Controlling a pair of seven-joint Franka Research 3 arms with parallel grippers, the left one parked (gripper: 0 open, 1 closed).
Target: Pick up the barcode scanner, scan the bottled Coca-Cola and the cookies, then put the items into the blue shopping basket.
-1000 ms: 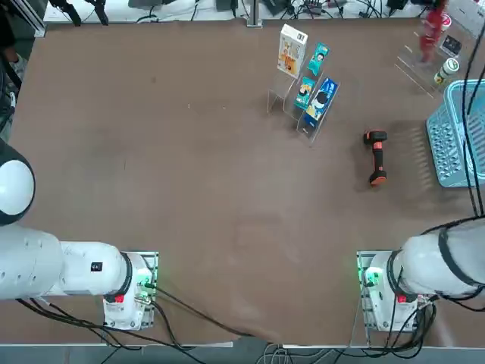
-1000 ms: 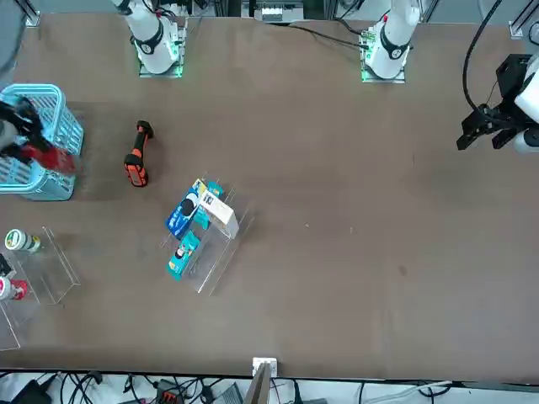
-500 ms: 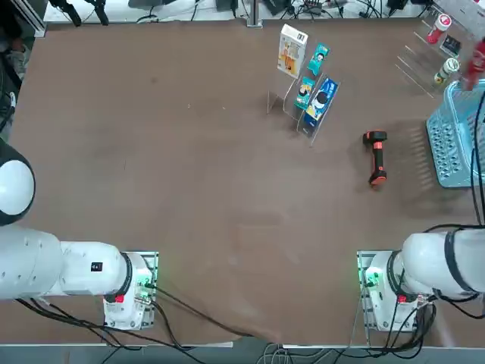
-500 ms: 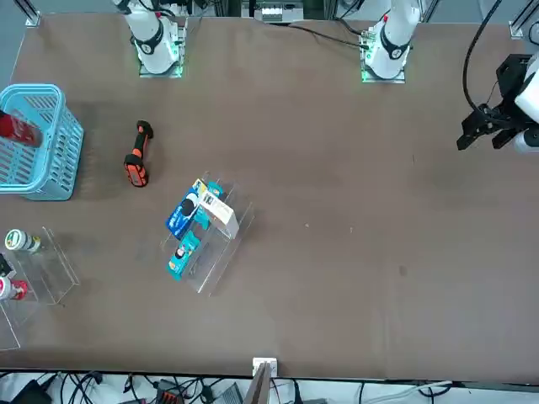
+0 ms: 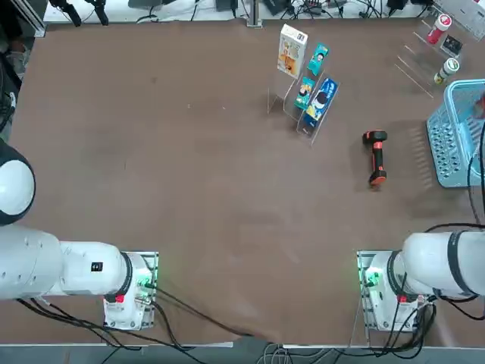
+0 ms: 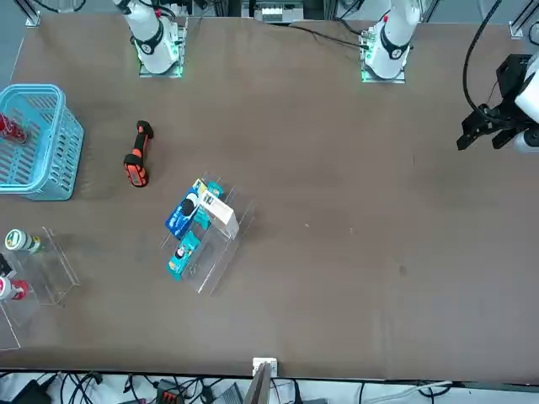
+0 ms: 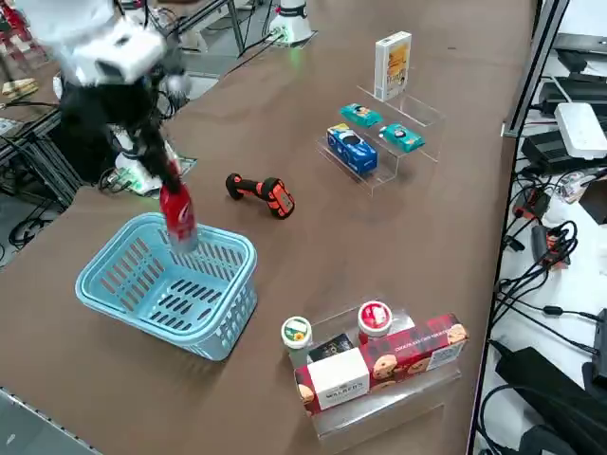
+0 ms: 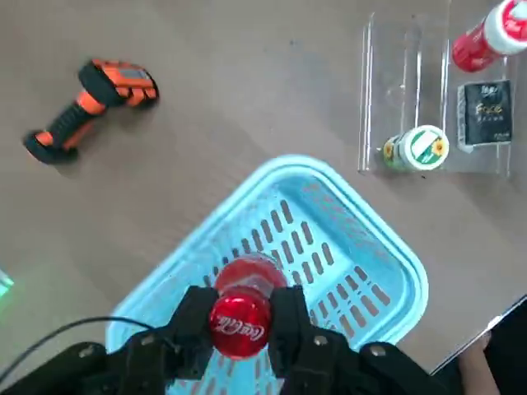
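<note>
Fingers [image 8: 196,317] of right gripper [image 8: 241,317] clamp Coca-Cola [image 7: 179,216] near-upright, cap [image 8: 239,327] up, above basket [image 7: 230,327].

brown tabletop [image 5: 227,189], with grey floor [image 6: 10,42] beyond it.

Top and front views face each other overhead, sharing the wide brown tabletop [image 5: 227,174].

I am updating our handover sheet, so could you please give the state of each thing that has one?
Right black gripper: shut on the bottle.
Red Coca-Cola bottle: held over the basket.
Light blue plastic basket: upright, open-topped.
Black-and-orange handheld scanner: lying on the table.
White-capped red container: capped.
</note>
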